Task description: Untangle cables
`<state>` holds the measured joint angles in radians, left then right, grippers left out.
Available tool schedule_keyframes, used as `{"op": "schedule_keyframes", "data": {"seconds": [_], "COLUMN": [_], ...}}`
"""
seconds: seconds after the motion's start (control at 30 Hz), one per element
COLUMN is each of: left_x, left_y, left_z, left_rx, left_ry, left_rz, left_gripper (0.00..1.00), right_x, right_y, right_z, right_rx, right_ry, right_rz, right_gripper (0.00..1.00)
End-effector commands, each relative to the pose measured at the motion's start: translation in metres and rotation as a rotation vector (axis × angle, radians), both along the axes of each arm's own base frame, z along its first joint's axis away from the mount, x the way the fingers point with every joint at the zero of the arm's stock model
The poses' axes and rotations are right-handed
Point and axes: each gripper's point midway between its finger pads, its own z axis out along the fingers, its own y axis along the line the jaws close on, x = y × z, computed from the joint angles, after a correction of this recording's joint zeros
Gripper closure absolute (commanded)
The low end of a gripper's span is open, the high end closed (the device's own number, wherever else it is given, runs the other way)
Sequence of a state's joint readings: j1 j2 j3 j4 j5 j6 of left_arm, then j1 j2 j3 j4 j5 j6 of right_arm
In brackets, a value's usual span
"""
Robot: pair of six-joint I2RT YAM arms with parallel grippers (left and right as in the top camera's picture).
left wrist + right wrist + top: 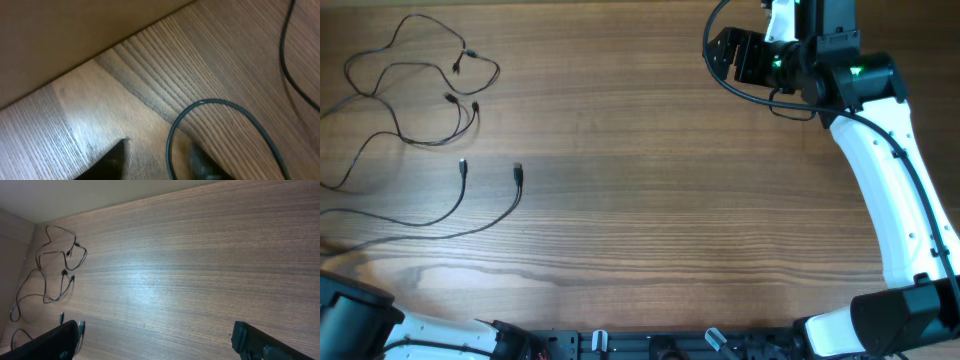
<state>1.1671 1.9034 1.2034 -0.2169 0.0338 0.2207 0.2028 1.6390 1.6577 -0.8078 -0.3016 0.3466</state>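
The cables (pixel 420 85) are thin black wires lying in loose loops at the table's far left, with two plug ends (pixel 517 172) pointing toward the middle. They also show at the left of the right wrist view (pixel 55 270). My left gripper (pixel 160 159) is open low over the table, and a curved cable loop (pixel 220 102) runs between its fingertips without being pinched. My right gripper (pixel 735 55) is open and empty at the far right back, well away from the cables, and its fingers (pixel 155 340) are wide apart.
The left arm's body (pixel 350 315) sits at the front left corner. The right arm (pixel 890 190) runs along the right side. The table's left edge (pixel 75 70) is close to the left gripper.
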Motion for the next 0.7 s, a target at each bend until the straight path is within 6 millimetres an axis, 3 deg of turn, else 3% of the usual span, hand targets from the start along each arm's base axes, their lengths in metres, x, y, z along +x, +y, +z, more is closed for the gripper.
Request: {"op": "schedule_keyframes", "data": {"seconds": [0.0,0.03,0.17,0.3,0.37,0.47,0.5,0.53,0.57,0.67], "left_x": [0.007,0.013,0.051,0.112,0.147,0.189,0.198,0.207,0.219,0.242], "left_y": [-0.002,-0.004,-0.019,-0.068,-0.114,-0.193,-0.214,-0.236,-0.268,-0.345], "left_z": [0.016,0.023,0.066,0.090,0.088,0.076,0.073,0.071,0.069,0.068], "left_rx": [0.020,0.029,0.063,-0.064,-0.208,-0.386,-0.413,-0.436,-0.465,-0.508], "left_ry": [-0.040,-0.063,-0.218,-0.423,-0.491,-0.468,-0.448,-0.430,-0.404,-0.362], "left_rz": [-0.033,-0.050,-0.120,-0.194,-0.285,-0.426,-0.467,-0.512,-0.579,-0.751], "left_gripper": [0.38,0.34,0.34,0.33,0.32,0.19,0.15,0.05,0.00,0.00], "right_x": [0.003,0.003,0.004,0.008,0.010,0.010,0.010,0.010,0.010,0.006], "right_y": [-0.002,-0.002,-0.001,-0.001,0.000,0.000,0.000,0.000,-0.001,-0.001], "right_z": [-0.003,-0.003,-0.002,0.002,0.005,0.005,0.005,0.005,0.006,0.011], "right_rx": [-0.017,-0.016,-0.015,-0.010,-0.006,-0.005,-0.005,-0.005,-0.005,0.000], "right_ry": [-0.002,-0.001,-0.007,-0.032,-0.043,-0.044,-0.044,-0.045,-0.047,-0.051], "right_rz": [-0.007,-0.007,-0.007,-0.008,-0.009,-0.009,-0.009,-0.009,-0.010,-0.008], "right_gripper": [0.00,0.00,0.00,0.00,0.00,0.00,0.00,0.00,0.00,0.00]}}
